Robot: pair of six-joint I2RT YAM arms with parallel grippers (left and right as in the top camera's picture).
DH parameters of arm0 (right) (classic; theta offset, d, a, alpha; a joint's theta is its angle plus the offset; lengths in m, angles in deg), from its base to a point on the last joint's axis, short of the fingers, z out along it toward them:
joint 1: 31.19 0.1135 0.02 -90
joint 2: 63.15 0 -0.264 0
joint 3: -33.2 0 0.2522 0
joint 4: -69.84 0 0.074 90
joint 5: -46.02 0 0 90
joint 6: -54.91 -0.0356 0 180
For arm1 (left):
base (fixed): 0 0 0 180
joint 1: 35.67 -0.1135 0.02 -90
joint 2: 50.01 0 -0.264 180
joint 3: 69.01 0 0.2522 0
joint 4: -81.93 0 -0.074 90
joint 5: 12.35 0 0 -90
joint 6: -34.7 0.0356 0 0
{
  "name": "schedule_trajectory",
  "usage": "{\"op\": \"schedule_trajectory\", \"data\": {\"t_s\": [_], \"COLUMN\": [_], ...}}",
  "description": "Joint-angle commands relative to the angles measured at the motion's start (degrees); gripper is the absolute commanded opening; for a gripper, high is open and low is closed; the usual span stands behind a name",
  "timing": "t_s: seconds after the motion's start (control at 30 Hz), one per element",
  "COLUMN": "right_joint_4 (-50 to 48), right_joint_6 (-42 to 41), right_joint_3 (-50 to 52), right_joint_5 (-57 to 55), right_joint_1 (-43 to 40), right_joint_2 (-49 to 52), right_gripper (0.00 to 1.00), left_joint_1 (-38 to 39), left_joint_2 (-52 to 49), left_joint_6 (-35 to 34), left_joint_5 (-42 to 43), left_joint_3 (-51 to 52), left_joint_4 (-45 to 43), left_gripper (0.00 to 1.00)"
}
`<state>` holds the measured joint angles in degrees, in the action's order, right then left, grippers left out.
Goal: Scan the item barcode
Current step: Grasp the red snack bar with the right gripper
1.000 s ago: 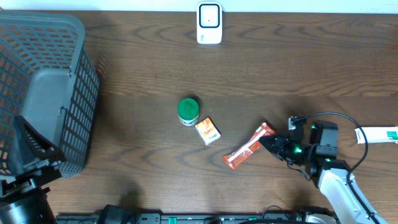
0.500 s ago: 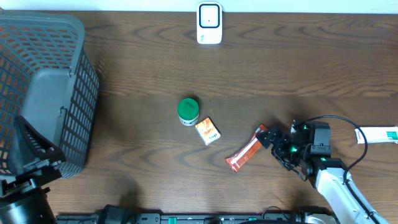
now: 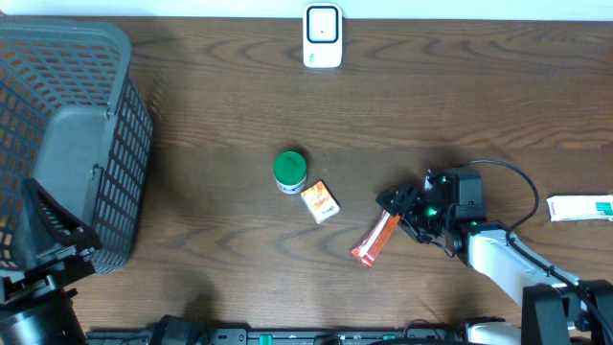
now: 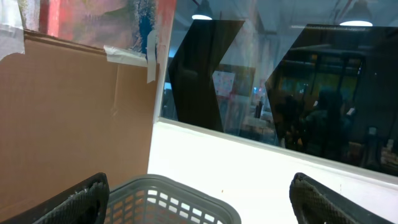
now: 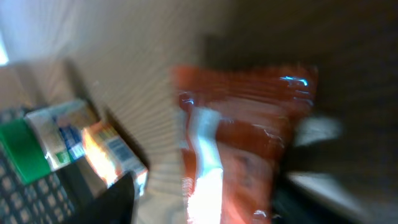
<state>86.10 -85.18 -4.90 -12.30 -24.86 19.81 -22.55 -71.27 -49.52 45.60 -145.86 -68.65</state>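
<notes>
Overhead, R fingers (image 3: 391, 200) touch orange packet (image 3: 374, 241), grip unclear; L-wrist cam alone shows L fingers (image 4: 74, 202) spread wide.

The packet (image 3: 374, 241) is a long, slim, glossy orange-red sachet with a pale stripe along its length. It lies flat on the wood at about 4 o'clock from the table's middle, its long axis running from 1 o'clock to 7 o'clock. Its 1 o'clock end sits between the fingers of the right gripper (image 3: 396, 215); whether it is pinched cannot be told. In the right wrist view the packet (image 5: 242, 137) is too blurred to read its print. The scanner (image 3: 323, 36), a white rectangular unit with a dark-ringed window, sits at the table's 12 o'clock edge, well apart from the packet.
</notes>
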Motion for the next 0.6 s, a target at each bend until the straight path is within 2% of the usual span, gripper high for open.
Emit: {"op": "schedule_trajectory", "data": {"t_s": [0.0,0.03,0.07,0.23,0.33,0.43,0.57], "right_joint_4": [4.2,4.15,4.0,1.88,-1.81,-2.99,1.75], "right_joint_6": [-0.42,-0.42,-0.46,0.44,0.42,-0.72,-5.51], "right_joint_3": [4.55,4.55,4.55,4.55,4.52,4.52,4.52], "right_joint_5": [-7.82,-8.57,-9.27,-8.83,-4.74,-2.62,-2.51], "right_joint_1": [0.96,0.96,0.96,0.96,0.96,0.96,0.96], "right_joint_2": [4.55,4.55,4.55,4.46,2.01,-3.56,-16.37], "right_gripper": [0.39,0.23,0.01,0.01,0.01,0.01,0.02], "left_joint_1": [-0.31,-0.31,-0.31,-0.31,-0.31,-0.31,-0.31], "left_joint_2": [0.59,0.59,0.59,0.59,0.59,0.59,0.59], "left_joint_6": [-0.52,-0.55,-0.55,-0.55,-0.52,-0.52,-0.52], "left_joint_5": [-0.48,-0.48,-0.48,-0.48,-0.5,-0.48,-0.5], "left_joint_3": [0.04,0.04,0.04,0.04,0.04,0.04,0.04], "left_joint_4": [-0.04,-0.04,-0.04,0.28,0.42,0.76,1.31], "left_gripper": [0.91,0.91,0.91,0.91,0.91,0.91,0.91]}}
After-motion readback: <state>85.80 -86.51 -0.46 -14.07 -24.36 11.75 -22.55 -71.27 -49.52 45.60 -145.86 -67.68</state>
